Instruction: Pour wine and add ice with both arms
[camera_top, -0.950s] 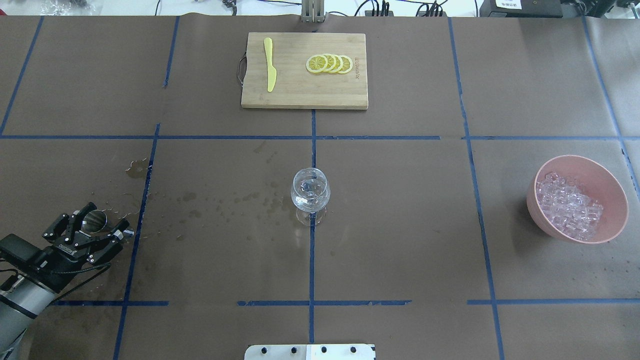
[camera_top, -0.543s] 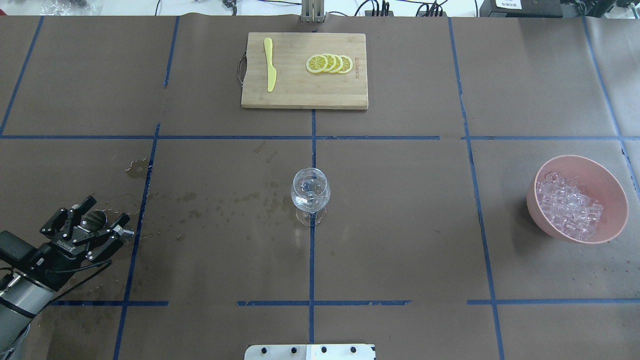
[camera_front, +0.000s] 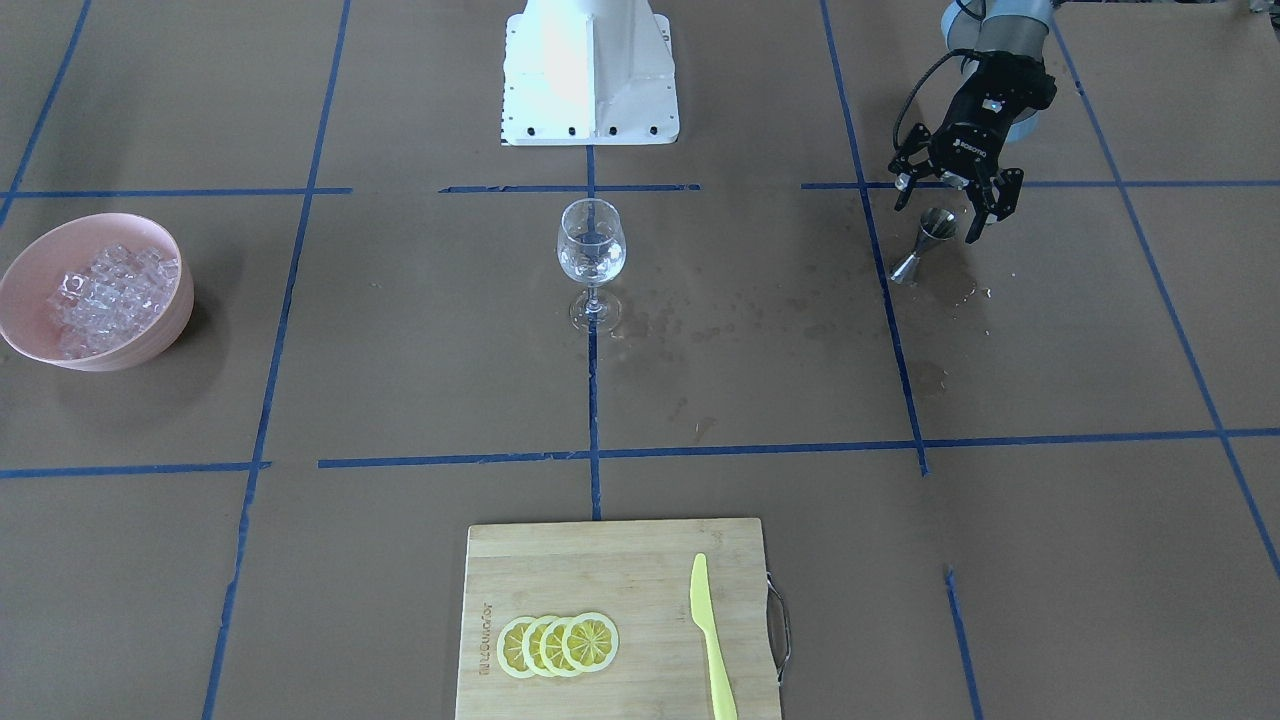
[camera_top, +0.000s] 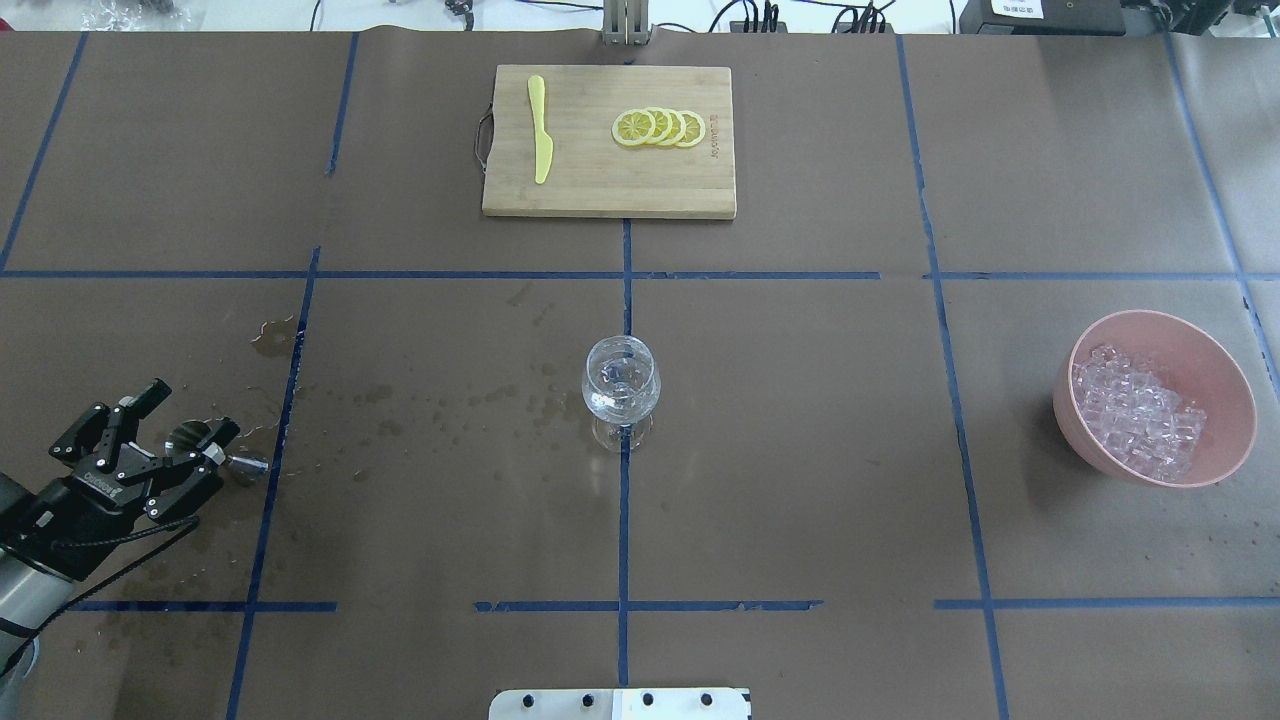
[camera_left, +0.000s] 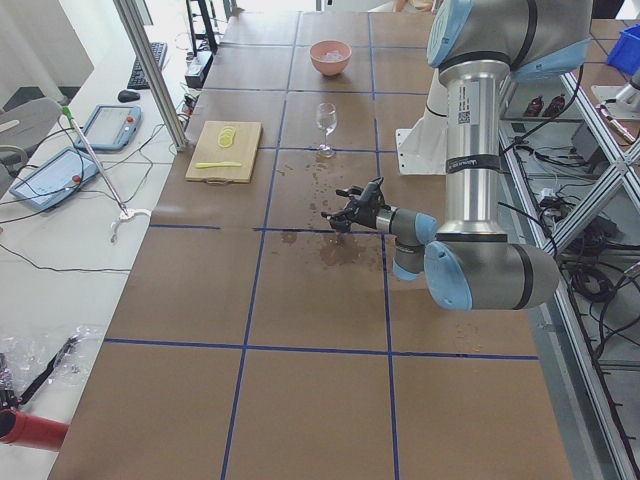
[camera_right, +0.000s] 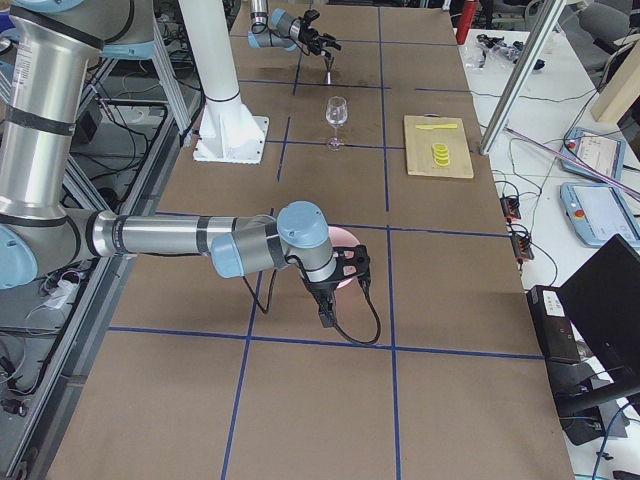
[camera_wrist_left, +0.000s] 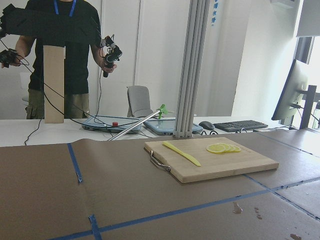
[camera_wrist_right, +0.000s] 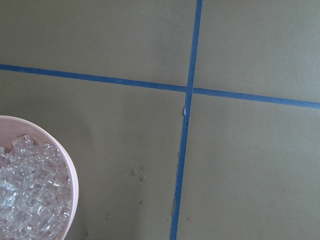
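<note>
left gripper (camera_front: 945, 205) hangs with jaws apart over a metal jigger (camera_front: 922, 245), upper right of the front-facing view.
a clear wine (camera_front: 590, 264) glass stands at centre; ice (camera_front: 100, 290) heaps the pink bowl (camera_front: 160, 335) at far left. overhead, the jigger sits lower left under the spread jaws. in the right-side view the right gripper (camera_right: 350, 265) hovers at the bowl, jaws unreadable. right wrist view: ice lower left.
</note>
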